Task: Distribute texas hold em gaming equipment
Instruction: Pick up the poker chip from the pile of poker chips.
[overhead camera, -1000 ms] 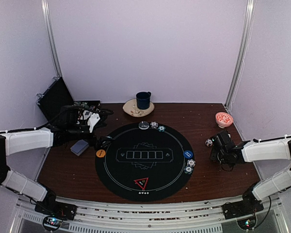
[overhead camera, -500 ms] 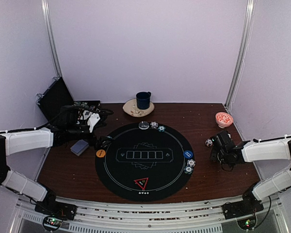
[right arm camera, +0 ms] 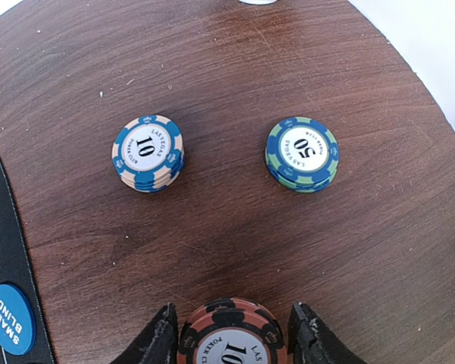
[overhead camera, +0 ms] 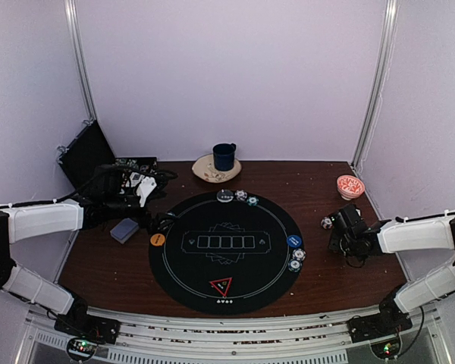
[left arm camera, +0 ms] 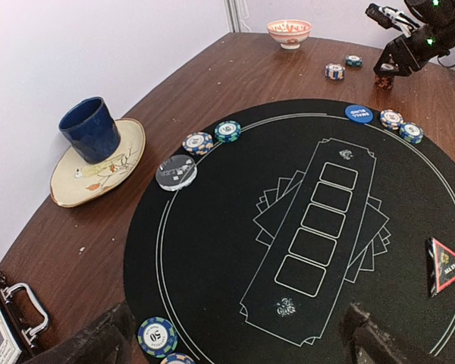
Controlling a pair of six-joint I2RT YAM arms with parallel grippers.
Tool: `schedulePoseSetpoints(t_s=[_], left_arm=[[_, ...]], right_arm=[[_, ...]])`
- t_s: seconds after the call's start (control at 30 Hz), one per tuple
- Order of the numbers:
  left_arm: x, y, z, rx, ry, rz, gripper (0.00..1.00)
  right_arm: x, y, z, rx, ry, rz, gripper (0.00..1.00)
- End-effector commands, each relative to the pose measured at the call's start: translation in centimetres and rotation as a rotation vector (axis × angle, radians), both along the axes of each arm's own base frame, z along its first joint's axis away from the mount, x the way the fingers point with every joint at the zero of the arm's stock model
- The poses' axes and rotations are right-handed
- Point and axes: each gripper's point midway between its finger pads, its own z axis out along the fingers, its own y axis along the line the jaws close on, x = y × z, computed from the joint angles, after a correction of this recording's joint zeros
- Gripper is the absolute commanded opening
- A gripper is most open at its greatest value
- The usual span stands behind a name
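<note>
From above, finds the right gripper [overhead camera: 331, 225] off the right edge of the mat [overhead camera: 212, 280], about half closed around a red-and-black chip stack [overhead camera: 327, 223], with the left gripper [overhead camera: 164, 221] well apart beside the orange button [overhead camera: 158, 240]. From the left wrist, shows the left jaws spread wide and empty, a striped chip [left arm camera: 158, 336] just beside one finger [left arm camera: 98, 341]. From the right wrist, puts the red-and-black chip stack squarely between both fingers [right arm camera: 163, 334], apparently gripped, with the blue 10 stack [right arm camera: 147, 152] and green 50 stack [right arm camera: 302, 154] straight ahead on the table [right arm camera: 227, 76], so likely work for the nearer right arm.
</note>
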Motion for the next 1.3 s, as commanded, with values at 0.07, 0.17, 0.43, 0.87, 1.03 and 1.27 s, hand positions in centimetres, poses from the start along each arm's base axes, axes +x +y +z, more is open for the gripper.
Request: schedulePoseSetpoints(t_s=[0.07,0.17,0.43,0.87,1.03,1.27], left_arm=[[0.6,0.1,0.2,-0.014,-0.025,0.012,0.98],[0.6,0.1,0.3,-0.013,-0.027,0.014,0.98],[0.7,0.2,0.3,-0.013,-0.03,0.021,0.98],[1.0,0.2,0.2,-0.012,-0.028,0.034,0.98],[1.0,0.3,0.3,-0.013,-0.031,0.036,0.98],[1.1,0.3,0.2,-0.01,-0.031,0.042,0.98]], right_arm=[[0.0,0.0,-0.1,-0.011,0.004,-0.001,0.47],[0.0,0.1,-0.1,-0.01,0.006,0.001,0.44],[0.0,-0.1,0.2,-0.012,-0.006,-0.006,0.32],[0.4,1.8,5.1,0.027,-0.166,0.077,0.3],[0.3,4.9,6.4,0.024,-0.2,0.19,0.3],[-1.0,12.7,6.7,0.045,-0.196,0.438,0.3]])
